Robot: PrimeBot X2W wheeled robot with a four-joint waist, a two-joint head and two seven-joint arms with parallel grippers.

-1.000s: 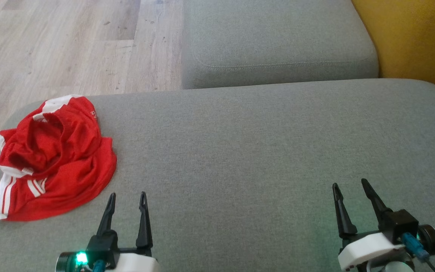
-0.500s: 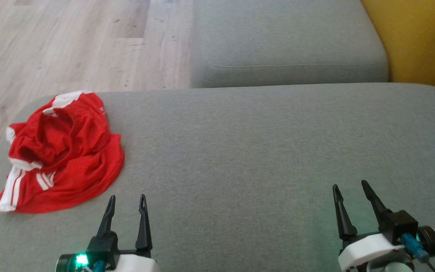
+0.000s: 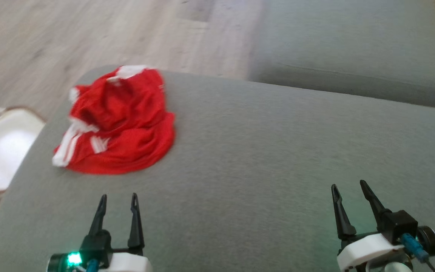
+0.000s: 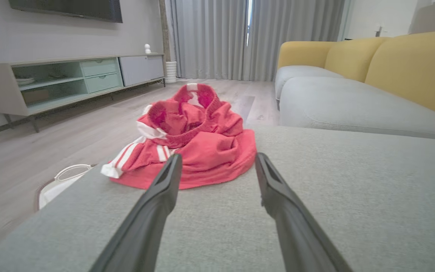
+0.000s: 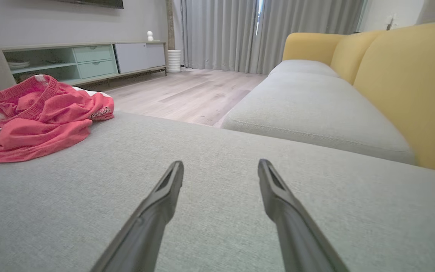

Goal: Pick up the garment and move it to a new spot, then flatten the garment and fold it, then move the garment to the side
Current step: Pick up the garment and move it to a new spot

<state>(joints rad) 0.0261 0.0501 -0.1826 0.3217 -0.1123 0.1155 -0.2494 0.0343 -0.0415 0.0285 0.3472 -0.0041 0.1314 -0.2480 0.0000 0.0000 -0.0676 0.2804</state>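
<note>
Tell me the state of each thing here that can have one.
Red garment with white stripes: crumpled heap, unfolded, lying on the grey fabric cushion, untouched.
Left gripper: open, empty, short of the garment.
Right gripper: open, empty, over bare cushion.
Pale green cabinet drawers: shut.

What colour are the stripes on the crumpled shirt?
White, on the red garment. The left wrist view shows them best.

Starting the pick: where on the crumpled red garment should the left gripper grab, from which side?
Probably the raised ribbed fold atop the red garment, from the near side, where the open left gripper faces it. That ridge stands clear of the cushion; the near hem lies flat, harder to pinch.
</note>
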